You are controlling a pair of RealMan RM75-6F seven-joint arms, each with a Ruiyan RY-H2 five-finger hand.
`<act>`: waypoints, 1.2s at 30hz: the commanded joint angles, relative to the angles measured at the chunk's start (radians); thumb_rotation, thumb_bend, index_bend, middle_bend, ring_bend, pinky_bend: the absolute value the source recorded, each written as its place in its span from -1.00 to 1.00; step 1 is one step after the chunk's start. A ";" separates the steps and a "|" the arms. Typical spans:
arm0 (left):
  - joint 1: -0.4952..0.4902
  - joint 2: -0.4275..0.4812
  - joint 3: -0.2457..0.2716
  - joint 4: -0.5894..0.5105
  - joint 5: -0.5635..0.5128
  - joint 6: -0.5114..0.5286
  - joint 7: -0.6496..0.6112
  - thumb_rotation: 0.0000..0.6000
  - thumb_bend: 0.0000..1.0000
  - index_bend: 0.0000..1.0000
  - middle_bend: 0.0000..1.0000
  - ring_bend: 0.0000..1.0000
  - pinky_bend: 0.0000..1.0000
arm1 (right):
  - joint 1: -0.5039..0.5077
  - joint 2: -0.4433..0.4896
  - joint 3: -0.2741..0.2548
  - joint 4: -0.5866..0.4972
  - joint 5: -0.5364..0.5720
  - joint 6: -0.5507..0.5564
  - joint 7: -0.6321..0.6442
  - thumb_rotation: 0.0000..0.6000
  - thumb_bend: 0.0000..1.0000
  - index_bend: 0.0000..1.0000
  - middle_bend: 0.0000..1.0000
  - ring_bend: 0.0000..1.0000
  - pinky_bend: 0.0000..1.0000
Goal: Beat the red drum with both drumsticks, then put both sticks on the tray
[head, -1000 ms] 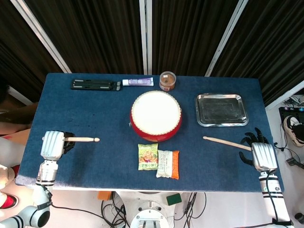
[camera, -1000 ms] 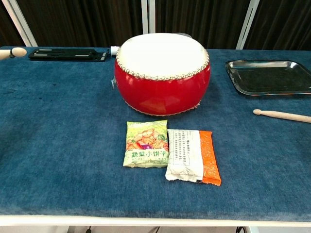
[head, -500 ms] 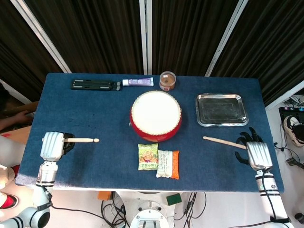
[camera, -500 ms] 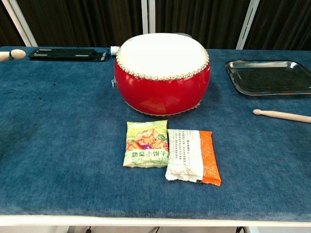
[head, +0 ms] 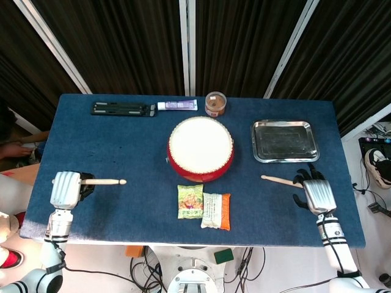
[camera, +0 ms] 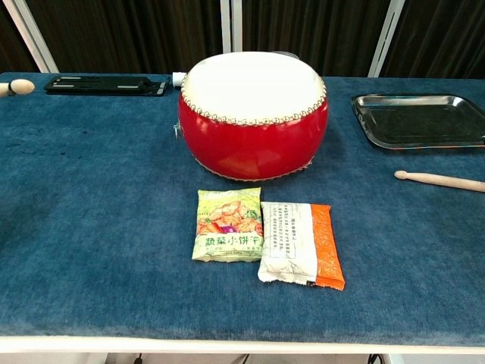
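The red drum (head: 200, 149) with a white skin stands mid-table, large in the chest view (camera: 253, 114). My left hand (head: 66, 188) grips one wooden drumstick (head: 104, 181) at the table's left front, its tip pointing right; only that tip (camera: 17, 87) shows in the chest view. The second drumstick (head: 281, 180) lies flat on the cloth right of the drum (camera: 439, 180). My right hand (head: 311, 194) hovers over its handle end with fingers spread, holding nothing. The empty metal tray (head: 285, 141) sits at the right rear (camera: 420, 120).
Two snack packets (head: 204, 207) lie in front of the drum (camera: 267, 238). Along the far edge sit a black case (head: 123, 108), a tube (head: 177, 105) and a small brown jar (head: 215, 104). The blue table's front edge (head: 183, 239) is close to both hands.
My right hand has slid left and slightly away from me, over the lying stick's handle end. The left hand and its stick have barely moved.
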 commanded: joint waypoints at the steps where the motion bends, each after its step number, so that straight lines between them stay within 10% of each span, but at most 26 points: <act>1: 0.000 0.001 -0.001 0.001 -0.001 -0.001 -0.005 1.00 0.16 1.00 1.00 1.00 1.00 | 0.009 -0.028 -0.005 0.027 0.002 -0.005 -0.042 1.00 -0.33 -0.06 -0.50 -0.95 -0.50; 28: 0.012 0.002 -0.001 0.015 -0.012 -0.004 -0.037 1.00 0.16 1.00 1.00 1.00 1.00 | 0.144 -0.236 0.038 0.301 0.065 -0.147 -0.137 1.00 -0.21 -0.05 -0.56 -0.97 -0.57; 36: 0.015 0.006 -0.003 0.013 -0.009 0.001 -0.039 1.00 0.16 1.00 1.00 1.00 1.00 | 0.132 -0.245 0.016 0.335 -0.041 -0.069 0.013 1.00 -0.05 0.37 -0.42 -0.96 -0.57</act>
